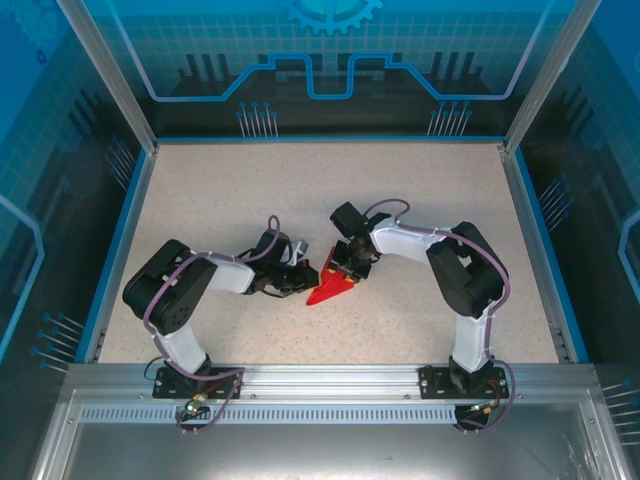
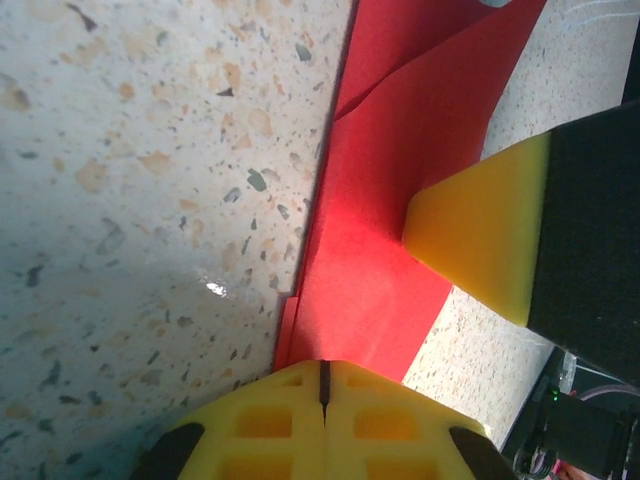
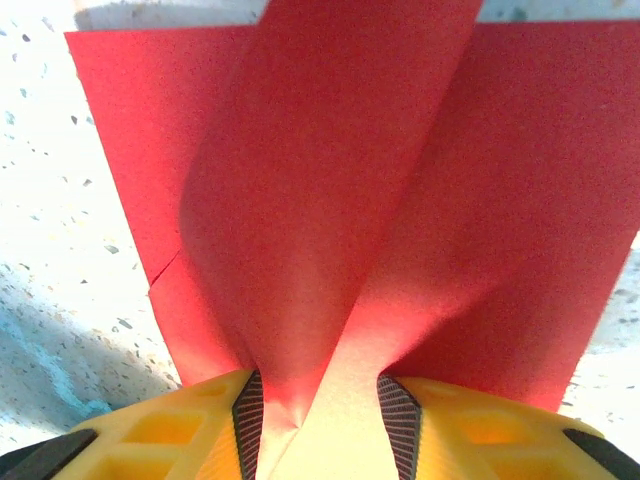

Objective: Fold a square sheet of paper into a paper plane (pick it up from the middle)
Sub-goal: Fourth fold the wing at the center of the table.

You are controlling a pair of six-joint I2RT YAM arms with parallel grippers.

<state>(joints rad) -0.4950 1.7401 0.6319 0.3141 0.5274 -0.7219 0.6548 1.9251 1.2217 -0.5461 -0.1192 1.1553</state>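
Half done, I judge: the square sheet of paper (image 1: 330, 288) is pointed; right gripper (image 3: 318, 400) straddles its raised flap, left gripper (image 2: 322, 385) sits clenched at its left edge; wings remain.

Left arm (image 1: 180, 300) and right arm (image 1: 462, 275): black joint housings, white links, looping grey-purple cables (image 1: 390, 202), black base plates (image 1: 188, 377); jaws bear yellow grid-recessed fingers (image 2: 330, 420) with black ribbed pads (image 3: 247, 410).

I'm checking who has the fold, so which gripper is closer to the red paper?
Right. The right gripper has a raised fold of the red paper between its open fingers; the left gripper sits closed at the paper's edge.
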